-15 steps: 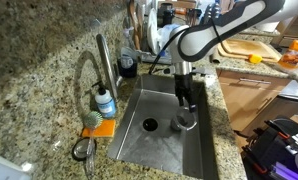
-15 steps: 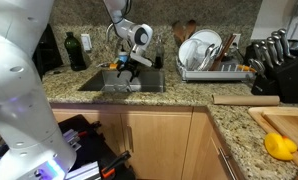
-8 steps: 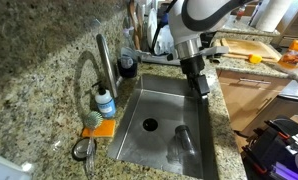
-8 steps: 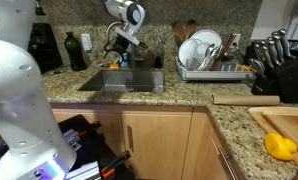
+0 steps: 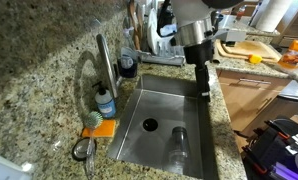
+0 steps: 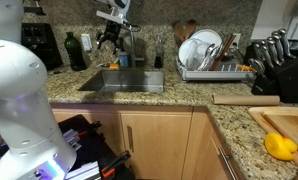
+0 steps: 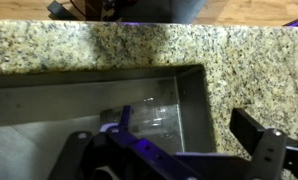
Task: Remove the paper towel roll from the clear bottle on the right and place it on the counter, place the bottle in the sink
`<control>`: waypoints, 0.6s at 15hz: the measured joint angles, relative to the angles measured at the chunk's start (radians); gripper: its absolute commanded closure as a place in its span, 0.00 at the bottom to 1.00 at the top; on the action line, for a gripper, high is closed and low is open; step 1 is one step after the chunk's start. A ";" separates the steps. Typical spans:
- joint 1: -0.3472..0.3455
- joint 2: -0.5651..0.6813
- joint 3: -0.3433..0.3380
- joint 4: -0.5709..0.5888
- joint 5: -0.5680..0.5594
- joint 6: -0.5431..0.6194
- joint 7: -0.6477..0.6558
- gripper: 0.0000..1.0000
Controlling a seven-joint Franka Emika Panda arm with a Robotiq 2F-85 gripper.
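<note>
Below the claw (image 5: 203, 88), the clear bottle (image 5: 178, 143) lies on its side on the floor of the sink (image 5: 139, 150), just beside the round drain hole (image 5: 150, 125) and well apart from the fingertips. The claw hangs above the basin, its fingers spread wide and holding nothing. Seen from the wrist, the bottle (image 7: 154, 120) shows between them, near the granite counter (image 7: 139, 45). Off to the claw's side, by the faucet (image 5: 106, 60), stands a small blue-labelled bottle (image 5: 106, 102).

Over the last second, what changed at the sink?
The fingers let go of the slim clear bottle and rose out of the stainless-steel sink; the bottle now lies on the basin floor. Blue-label bottle and orange sponge unmoved.
</note>
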 measured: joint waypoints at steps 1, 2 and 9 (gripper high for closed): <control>0.015 -0.025 0.000 -0.004 -0.039 0.000 0.031 0.00; 0.027 -0.053 0.000 -0.012 -0.081 0.000 0.055 0.00; 0.037 -0.391 -0.026 -0.234 -0.158 0.078 0.220 0.00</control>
